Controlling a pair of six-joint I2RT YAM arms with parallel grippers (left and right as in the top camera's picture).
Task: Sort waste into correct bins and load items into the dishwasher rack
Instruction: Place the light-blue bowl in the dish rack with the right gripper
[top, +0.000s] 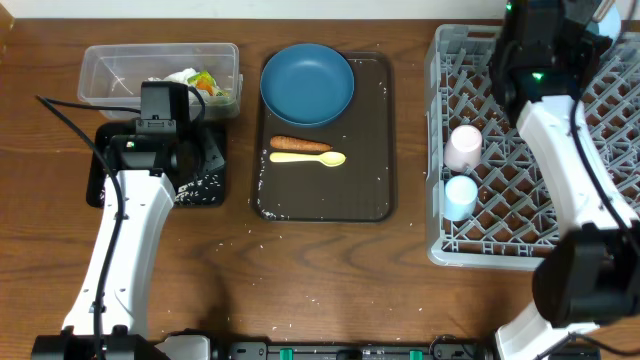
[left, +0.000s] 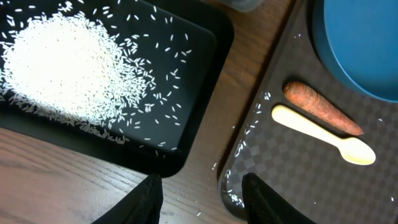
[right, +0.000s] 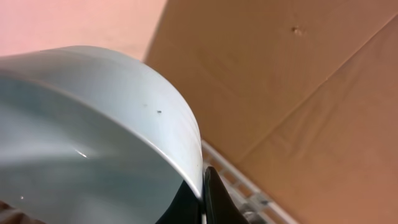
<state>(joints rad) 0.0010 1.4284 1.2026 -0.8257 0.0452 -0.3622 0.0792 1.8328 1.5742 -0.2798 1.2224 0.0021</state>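
While the right gripper (right: 203, 189) pinches the light blue round bowl (right: 93, 143) by its rim, left gripper (left: 201, 198) spread, empty, beside glossy black rectangular tray (left: 202, 81) corner.

Loose white rice (left: 56, 68) lies heaped in the shallow glossy black tray (left: 199, 93). Crumpled white tissue (top: 180, 76) and a green-yellow wrapper (top: 207, 86) sit in the clear plastic tub (top: 100, 62). An orange carrot (top: 300, 144) and pale yellow spoon (top: 308, 158) lie side by side near the dark blue round plate (top: 307, 84). A pink cup (top: 465, 147) and small light blue cup (top: 461, 196) rest in the grey lattice rack (top: 480, 255). The right gripper (right: 202, 196) pinches the light blue bowl (right: 93, 143) by its rim.
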